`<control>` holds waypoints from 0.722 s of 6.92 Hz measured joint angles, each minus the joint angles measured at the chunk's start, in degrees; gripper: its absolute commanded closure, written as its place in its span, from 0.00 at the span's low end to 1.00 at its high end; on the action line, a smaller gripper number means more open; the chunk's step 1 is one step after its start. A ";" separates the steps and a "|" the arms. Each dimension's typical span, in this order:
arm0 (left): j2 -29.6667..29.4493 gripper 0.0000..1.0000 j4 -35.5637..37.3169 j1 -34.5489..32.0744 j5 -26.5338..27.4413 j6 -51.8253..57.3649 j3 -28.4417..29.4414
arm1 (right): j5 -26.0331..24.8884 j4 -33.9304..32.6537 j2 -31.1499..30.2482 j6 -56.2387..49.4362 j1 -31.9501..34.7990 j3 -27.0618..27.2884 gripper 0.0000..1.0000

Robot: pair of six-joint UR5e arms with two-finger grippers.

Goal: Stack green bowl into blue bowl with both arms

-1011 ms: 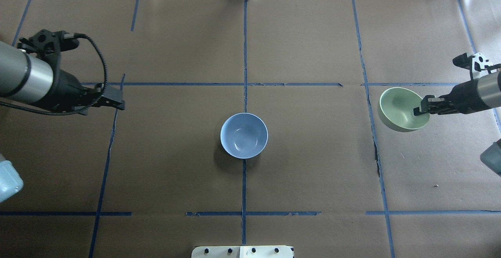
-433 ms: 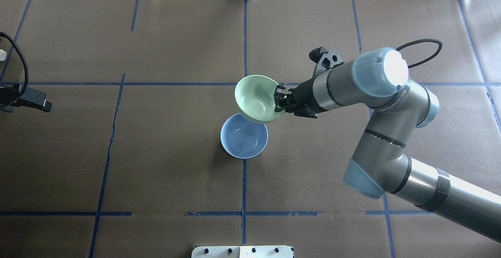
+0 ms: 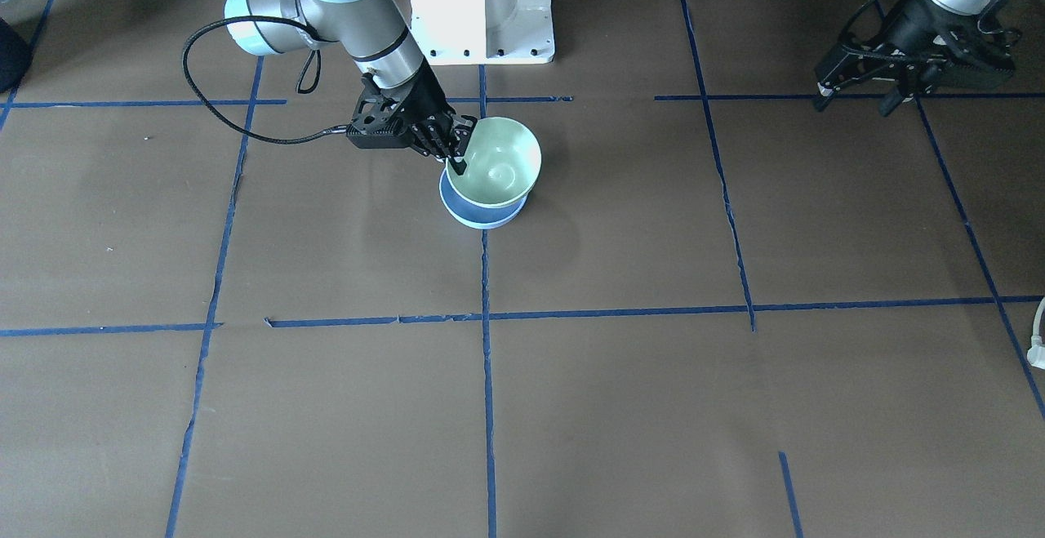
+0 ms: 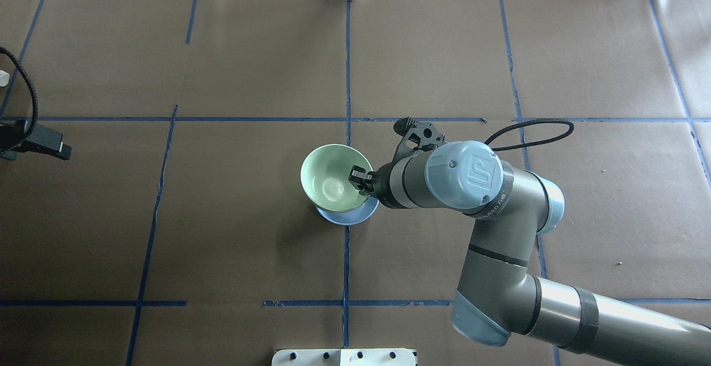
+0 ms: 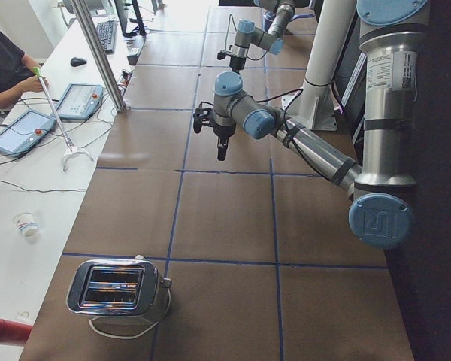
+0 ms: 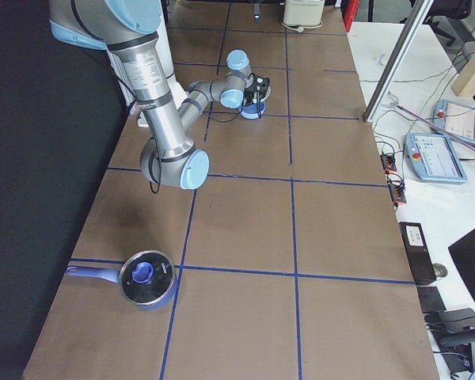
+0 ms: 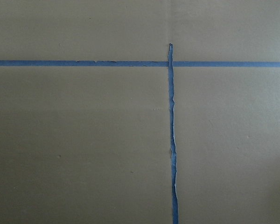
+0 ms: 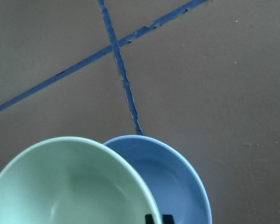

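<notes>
Since the frame a moment ago, your right arm (image 4: pixel 500 232) has carried the green bowl (image 4: pixel 332 177) down from just above the blue bowl (image 4: pixel 349 219) to lie over it. Only a crescent of blue now shows at the lower right of the green rim. In the overhead view the right gripper (image 4: pixel 360 180) is clamped on the green bowl's right-hand rim, near the middle of the frame. The left gripper (image 4: pixel 49 146) sits at the far left edge, well apart from both bowls.

In the front-facing view the green bowl is tilted and its base dips inside the blue rim — you cannot tell whether the two touch. The left gripper, at upper right here, has its fingers spread and holds nothing.

In the left side view your left arm (image 5: pixel 308 143) reaches out from the frame's right, with its gripper pointing down over the brown table (image 5: pixel 225 218). A toaster (image 5: pixel 116 286) stands at lower left. The bowls cannot be made out there. In the right side view the bowls are small at the upper middle, next to the right gripper, and a lidded pot (image 6: pixel 146 277) lies at lower left.

Your left wrist camera sees only blue tape lines (image 7: pixel 171 140) on the paper. The right wrist camera looks down on both bowls at the bottom of the frame — green at left, overlapping blue at right.
</notes>
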 measured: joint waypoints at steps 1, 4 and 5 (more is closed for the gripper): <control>-0.06 0.00 0.00 0.00 0.02 -0.04 -0.02 | -1.71 -1.70 0.46 -0.03 -0.43 0.03 1.00; -0.12 0.00 0.00 0.00 0.08 -0.11 0.04 | -6.01 -5.88 1.46 -0.26 -2.13 0.07 1.00; -0.13 0.00 0.00 0.00 0.06 -0.12 0.05 | -6.77 -6.85 1.45 -0.37 -2.60 0.27 0.94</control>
